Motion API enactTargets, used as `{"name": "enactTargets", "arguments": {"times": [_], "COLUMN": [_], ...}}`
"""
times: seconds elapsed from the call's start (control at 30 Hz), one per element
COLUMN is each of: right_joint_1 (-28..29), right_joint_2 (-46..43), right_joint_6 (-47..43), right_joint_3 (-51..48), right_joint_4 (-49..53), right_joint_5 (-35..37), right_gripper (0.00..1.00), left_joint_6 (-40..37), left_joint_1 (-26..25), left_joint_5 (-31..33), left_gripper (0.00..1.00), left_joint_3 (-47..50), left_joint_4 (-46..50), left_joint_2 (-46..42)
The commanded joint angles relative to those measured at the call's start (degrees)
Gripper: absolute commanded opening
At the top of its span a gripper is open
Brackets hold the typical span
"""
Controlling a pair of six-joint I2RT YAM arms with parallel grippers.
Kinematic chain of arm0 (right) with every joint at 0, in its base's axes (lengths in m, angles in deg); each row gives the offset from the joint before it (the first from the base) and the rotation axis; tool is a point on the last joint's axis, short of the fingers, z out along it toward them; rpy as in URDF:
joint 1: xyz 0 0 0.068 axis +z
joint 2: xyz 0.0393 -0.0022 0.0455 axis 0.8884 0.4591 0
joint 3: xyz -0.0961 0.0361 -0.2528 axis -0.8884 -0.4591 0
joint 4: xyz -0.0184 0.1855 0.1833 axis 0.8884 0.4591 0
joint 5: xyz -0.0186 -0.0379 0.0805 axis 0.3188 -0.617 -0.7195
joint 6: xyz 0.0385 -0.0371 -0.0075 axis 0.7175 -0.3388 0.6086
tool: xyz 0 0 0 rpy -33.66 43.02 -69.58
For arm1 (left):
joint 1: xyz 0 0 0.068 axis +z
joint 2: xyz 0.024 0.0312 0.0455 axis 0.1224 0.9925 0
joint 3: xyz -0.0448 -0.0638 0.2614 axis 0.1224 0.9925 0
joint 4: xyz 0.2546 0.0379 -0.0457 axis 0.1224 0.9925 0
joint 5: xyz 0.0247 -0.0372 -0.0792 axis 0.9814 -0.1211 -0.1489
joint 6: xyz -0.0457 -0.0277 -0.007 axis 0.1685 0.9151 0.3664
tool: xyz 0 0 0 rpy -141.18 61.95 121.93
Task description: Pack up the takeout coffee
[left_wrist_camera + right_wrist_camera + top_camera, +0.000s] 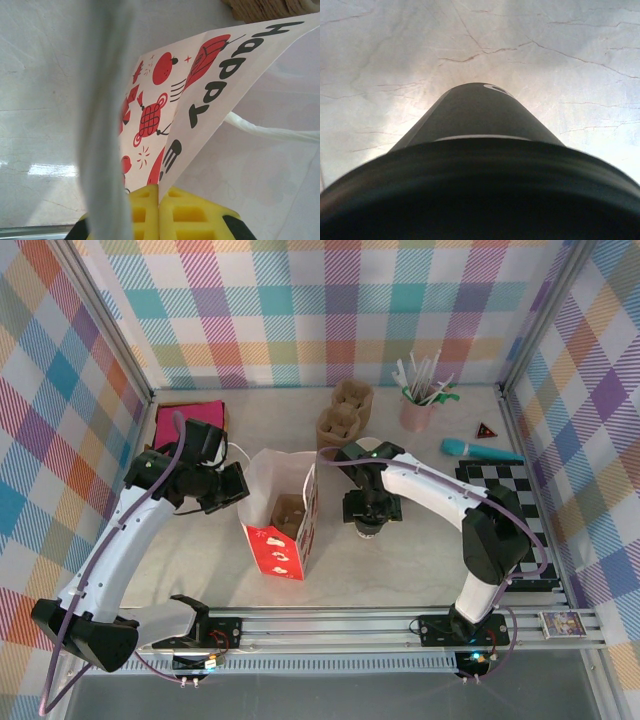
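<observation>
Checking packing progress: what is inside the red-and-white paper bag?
The bag is open on top: something brown, like pulp cardboard, shows inside; its walls hide the bottom. The coffee cup stands outside it.

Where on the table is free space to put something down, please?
Bare marble lies in front, between the paper bag and the near rail, and at the back between the pink item and the cardboard holders. The back right is crowded: straw cup, teal tool, checkered board.

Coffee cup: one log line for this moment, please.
left fingers: shut on bag wall | right fingers: over coffee cup, grip unclear | coffee cup: right of bag, outside it
</observation>
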Motion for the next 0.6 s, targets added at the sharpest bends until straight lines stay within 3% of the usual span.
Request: {"name": "enactTargets", "arguments": {"times": [0.0, 0.23, 0.57], "right_joint_1": [0.41, 0.39, 0.43], "right_joint_2": [-1.06, -3.68, -4.34], "right_joint_6": [-1.02, -1.45, -2.14], "right_joint_3": [3.52, 12.77, 31.86], "right_joint_4": [5.35, 12.85, 22.38], "right_joint_5": [0.84, 1.93, 2.26], "right_gripper": [0.80, 0.79, 0.76], "left_joint_6": [1.49, 4.10, 8.04], "left_joint_1": [-0.67, -2.03, -8.56], "left_joint_5": [-1.09, 0.23, 6.78], "left_gripper": [0.05, 0.04, 0.02], "left_joint_3": [0.57, -0.94, -1.04], "left_joint_4": [-0.03, -1.06, -3.08], "left_joint_2": [-0.89, -1.03, -0.84]}}
